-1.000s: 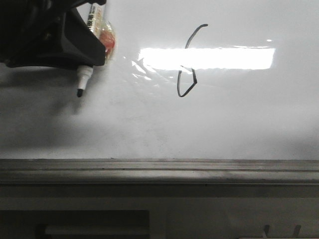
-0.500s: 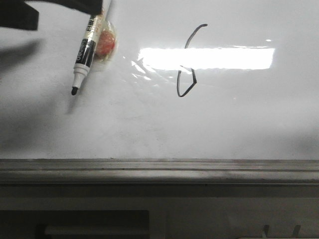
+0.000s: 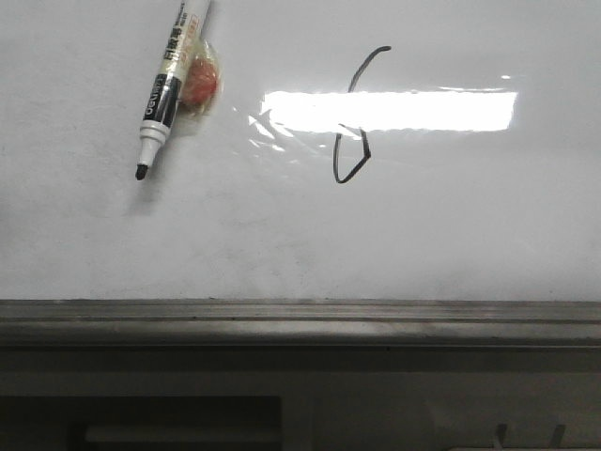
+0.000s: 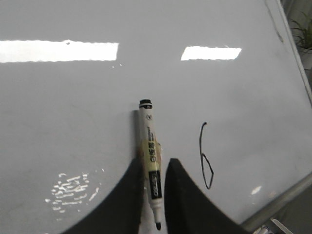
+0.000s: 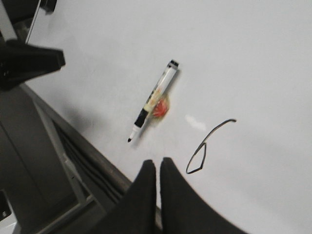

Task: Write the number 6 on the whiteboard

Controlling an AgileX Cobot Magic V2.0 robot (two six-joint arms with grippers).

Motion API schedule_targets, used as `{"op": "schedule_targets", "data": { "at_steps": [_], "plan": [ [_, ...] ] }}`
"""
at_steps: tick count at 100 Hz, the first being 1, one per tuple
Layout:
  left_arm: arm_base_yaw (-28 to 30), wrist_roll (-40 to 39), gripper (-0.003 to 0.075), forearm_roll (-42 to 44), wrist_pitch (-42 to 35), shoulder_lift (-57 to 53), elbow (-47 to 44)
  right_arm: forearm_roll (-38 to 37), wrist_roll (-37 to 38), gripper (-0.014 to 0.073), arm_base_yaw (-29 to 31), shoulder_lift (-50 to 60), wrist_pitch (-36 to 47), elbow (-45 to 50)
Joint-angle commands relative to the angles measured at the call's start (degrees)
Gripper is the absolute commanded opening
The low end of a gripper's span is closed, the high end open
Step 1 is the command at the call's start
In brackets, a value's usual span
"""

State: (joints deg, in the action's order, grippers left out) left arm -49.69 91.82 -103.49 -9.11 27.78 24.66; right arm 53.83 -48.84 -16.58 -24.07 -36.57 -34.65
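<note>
Left pincer (image 4: 152,195) withdrawn; marker (image 3: 168,89) label illegible.

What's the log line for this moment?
6: drawn on whiteboard | marker: lying on board, uncapped, released | left gripper: open, drawn back from marker | right gripper: shut, empty

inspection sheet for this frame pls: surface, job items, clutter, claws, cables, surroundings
Surface: whiteboard glossy, faint smudges, bright rectangular glare.
Job's things: number 6 drawn, thin black line, angular loop at its lower end. Marker uncapped, lying on the board, held by no claw.
Clutter: small red-orange item beside the marker; identity unclear.
Claws: left claw open, fingers drawn back clear of the marker; right claw shut, empty.
Cables: nothing seen.
Surroundings: grey bottom rail; plant past the board's edge.
</note>
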Motion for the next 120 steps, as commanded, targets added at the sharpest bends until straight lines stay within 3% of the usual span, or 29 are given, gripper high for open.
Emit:
{"op": "schedule_targets", "data": {
  "at_steps": [1,28,52,73,82,120],
  "plan": [
    [0.0,0.6,-0.002,1.2,4.3,-3.7,-1.5,-0.1,-0.4,-0.0045,0.4,5.2,5.8,1.3],
    [0.0,0.6,-0.002,3.0,6.8,-19.0,-11.6,-2.1,-0.4,-0.0045,0.4,20.5,9.5,14.5],
    [0.0,0.6,-0.002,3.5,6.4,-29.8,-15.5,-1.6,-0.4,-0.0045,0.4,22.9,13.1,19.3],
    [0.0,0.6,-0.002,2.2,4.3,-29.1,-15.7,-1.6,-0.4,-0.0045,0.4,22.9,13.9,19.7],
    [0.0,0.5,-0.002,-2.5,4.1,-29.1,-15.7,-1.6,-0.4,-0.0045,0.4,22.9,13.9,20.3],
    [0.0,0.5,-0.002,-2.5,4.0,-29.1,-15.7,-1.6,-0.4,-0.0045,0.4,22.9,13.9,20.8]
  ]
}}
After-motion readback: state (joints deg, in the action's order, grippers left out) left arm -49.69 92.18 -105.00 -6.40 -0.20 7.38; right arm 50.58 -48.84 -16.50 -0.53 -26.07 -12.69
